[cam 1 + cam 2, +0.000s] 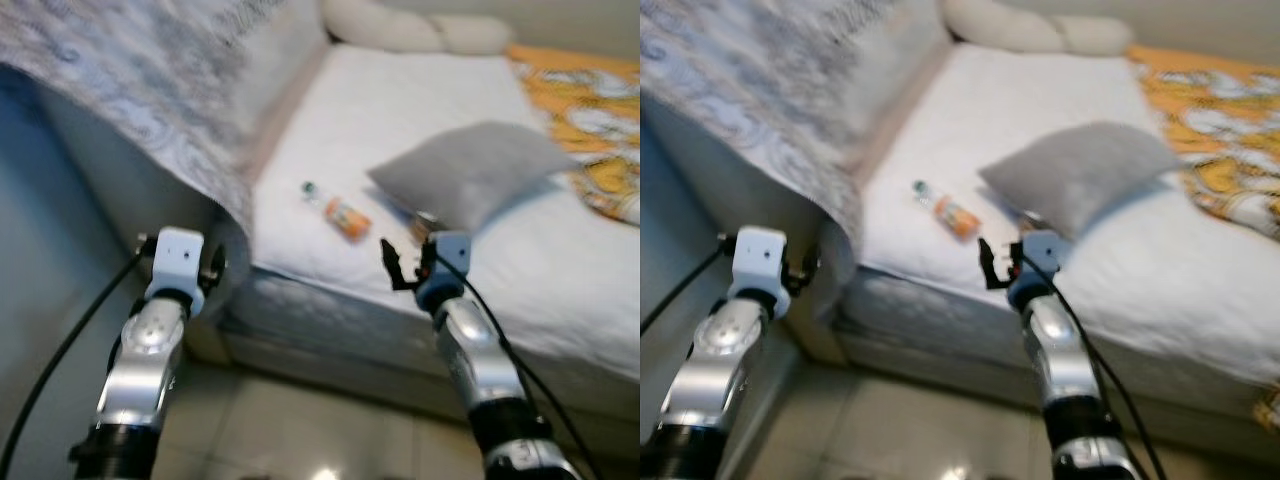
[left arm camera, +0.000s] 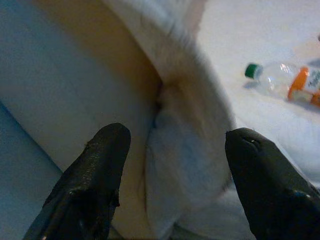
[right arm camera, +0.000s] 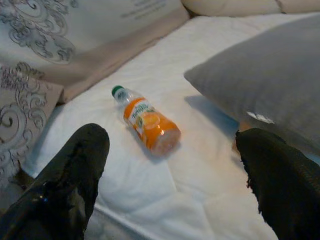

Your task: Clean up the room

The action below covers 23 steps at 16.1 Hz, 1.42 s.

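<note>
An orange juice bottle [image 1: 338, 212] with a green cap lies on its side on the white mattress [image 1: 400, 110], just left of a grey pillow [image 1: 470, 170]. My right gripper [image 1: 405, 268] hovers over the mattress's front edge, a short way before the bottle [image 3: 147, 120]. It is open, with nothing between its fingers [image 3: 75, 170]. My left gripper [image 2: 172, 175] is open too, held in the air before the hanging cover [image 2: 185, 150] at the bed's left end. The bottle [image 2: 287, 85] lies well off to its right.
A grey patterned cover [image 1: 150, 80] drapes the left side. White bolsters [image 1: 410, 30] lie at the back, and an orange-yellow blanket [image 1: 600, 120] lies at the right. A small dark object [image 1: 425, 225] peeks from under the pillow. Tiled floor [image 1: 300, 430] lies below.
</note>
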{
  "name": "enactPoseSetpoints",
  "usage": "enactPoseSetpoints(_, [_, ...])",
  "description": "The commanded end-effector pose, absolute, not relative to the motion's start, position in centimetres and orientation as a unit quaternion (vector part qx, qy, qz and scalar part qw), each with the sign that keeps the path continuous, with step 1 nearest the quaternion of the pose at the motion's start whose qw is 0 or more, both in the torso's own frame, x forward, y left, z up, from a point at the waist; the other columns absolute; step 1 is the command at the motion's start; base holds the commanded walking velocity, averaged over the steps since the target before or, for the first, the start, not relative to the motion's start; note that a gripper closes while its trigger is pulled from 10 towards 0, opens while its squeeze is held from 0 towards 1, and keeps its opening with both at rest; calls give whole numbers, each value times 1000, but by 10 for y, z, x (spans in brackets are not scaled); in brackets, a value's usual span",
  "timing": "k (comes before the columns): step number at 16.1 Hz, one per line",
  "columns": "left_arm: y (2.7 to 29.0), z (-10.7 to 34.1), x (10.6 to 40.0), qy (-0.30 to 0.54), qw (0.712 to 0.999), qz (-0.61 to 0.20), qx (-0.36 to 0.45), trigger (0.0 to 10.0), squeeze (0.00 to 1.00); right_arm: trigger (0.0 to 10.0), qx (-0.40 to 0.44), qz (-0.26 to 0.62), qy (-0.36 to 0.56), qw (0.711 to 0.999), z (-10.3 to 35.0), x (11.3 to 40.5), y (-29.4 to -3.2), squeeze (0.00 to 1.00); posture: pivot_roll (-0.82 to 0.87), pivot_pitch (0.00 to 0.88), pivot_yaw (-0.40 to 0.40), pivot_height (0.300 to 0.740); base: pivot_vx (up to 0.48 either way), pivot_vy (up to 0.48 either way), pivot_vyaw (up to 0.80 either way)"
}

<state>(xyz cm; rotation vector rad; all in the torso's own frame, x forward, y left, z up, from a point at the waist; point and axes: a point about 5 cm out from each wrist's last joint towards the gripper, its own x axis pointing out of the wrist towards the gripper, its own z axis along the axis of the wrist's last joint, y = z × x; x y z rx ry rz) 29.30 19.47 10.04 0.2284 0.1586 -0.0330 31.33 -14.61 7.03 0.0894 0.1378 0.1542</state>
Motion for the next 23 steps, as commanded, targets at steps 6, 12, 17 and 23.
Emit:
enactPoseSetpoints(6, [189, 101, 293, 79, 990, -31, 110, 10000, 0, 10000, 49, 51, 76, 995, 68, 313, -155, 0, -77, 0, -4, 740, 293, 0, 0])
enactPoseSetpoints(12, [189, 100, 293, 80, 990, -34, 110, 10000, 0, 10000, 42, 45, 81, 995, 67, 314, -156, 0, -76, 0, -4, 740, 298, 0, 0])
enactPoseSetpoints(17, [188, 100, 293, 81, 990, -36, 110, 10000, 0, 10000, 38, 42, 87, 995, 65, 314, -156, 0, -76, 0, -3, 740, 297, 0, 0])
enactPoseSetpoints(23, [188, 100, 293, 81, 990, -39, 108, 10000, 0, 10000, 36, 43, 89, 995, 64, 314, -156, 0, -75, 0, -4, 740, 297, 0, 0])
